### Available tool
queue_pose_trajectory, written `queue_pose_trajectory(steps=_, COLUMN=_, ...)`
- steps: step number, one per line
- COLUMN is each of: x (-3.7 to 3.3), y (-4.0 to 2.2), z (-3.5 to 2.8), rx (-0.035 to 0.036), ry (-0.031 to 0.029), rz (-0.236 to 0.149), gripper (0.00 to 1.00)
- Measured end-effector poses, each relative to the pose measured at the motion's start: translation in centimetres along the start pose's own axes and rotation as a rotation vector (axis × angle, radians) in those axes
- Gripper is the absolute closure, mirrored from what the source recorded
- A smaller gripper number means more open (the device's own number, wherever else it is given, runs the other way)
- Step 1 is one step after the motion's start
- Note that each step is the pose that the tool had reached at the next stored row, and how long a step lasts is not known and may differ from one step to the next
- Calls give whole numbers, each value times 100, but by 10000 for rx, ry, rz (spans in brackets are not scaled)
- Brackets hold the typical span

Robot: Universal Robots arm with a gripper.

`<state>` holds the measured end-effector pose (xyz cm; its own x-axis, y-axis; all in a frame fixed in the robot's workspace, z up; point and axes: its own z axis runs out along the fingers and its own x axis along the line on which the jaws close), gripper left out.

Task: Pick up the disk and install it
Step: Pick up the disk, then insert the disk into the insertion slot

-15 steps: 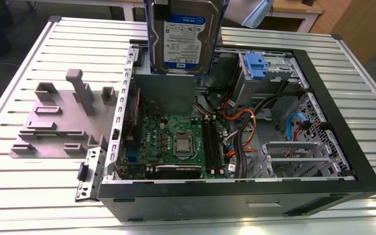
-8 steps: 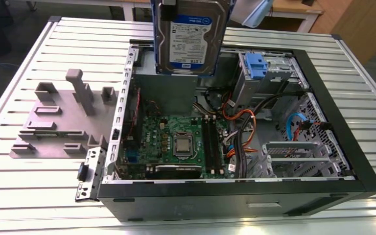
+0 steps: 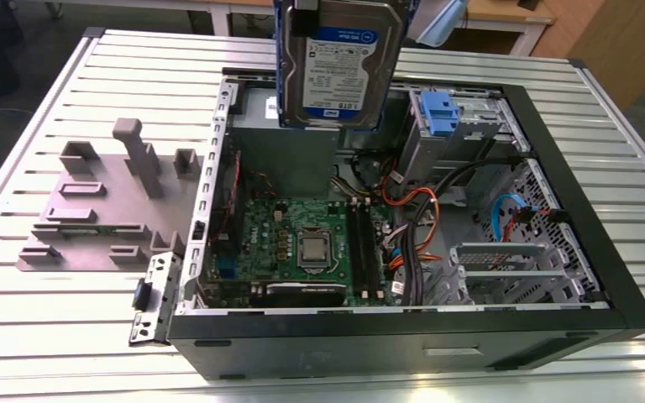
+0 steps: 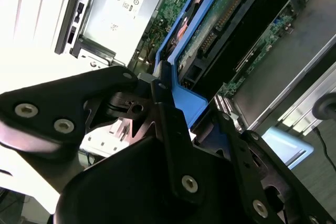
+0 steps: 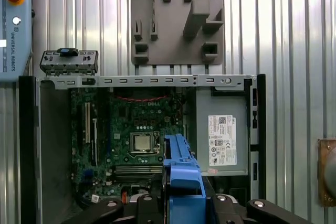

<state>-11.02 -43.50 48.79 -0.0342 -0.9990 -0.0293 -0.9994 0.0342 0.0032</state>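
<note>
We see the disk (image 3: 338,63) hanging upright in the air, label toward the exterior camera, over the far end of the open case (image 3: 625,277) and clear of it. In both wrist views the gripper (image 4: 191,106) has its black fingers (image 4: 167,124) on either side of the disk's blue carrier (image 5: 182,177), and the jaws are closed on that carrier (the end of it nearest the wrist). In the second wrist view the drive's circuit-board side (image 4: 220,19) runs away from the fingers toward the case.

The first wrist view looks down past the carrier into the case: the motherboard (image 5: 131,129) lies under the disk, with the silver power supply (image 5: 223,129) just beside it. Beyond the case wall the grey holder block (image 5: 178,19) lies on the slatted table (image 5: 294,51). In the exterior view that block stands at the exterior view's left of the case. A blue caddy (image 3: 438,113) sits in the drive cage, near the disk on the exterior view's right.
</note>
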Motion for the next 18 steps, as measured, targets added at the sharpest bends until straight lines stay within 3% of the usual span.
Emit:
queue_pose_trajectory(steps=13, x=-4, y=-164, z=-1, rx=0, ry=1, rz=0, gripper=63)
queue_pose_trajectory(steps=18, x=-5, y=-177, z=-1, rx=0, ry=1, rz=0, gripper=63)
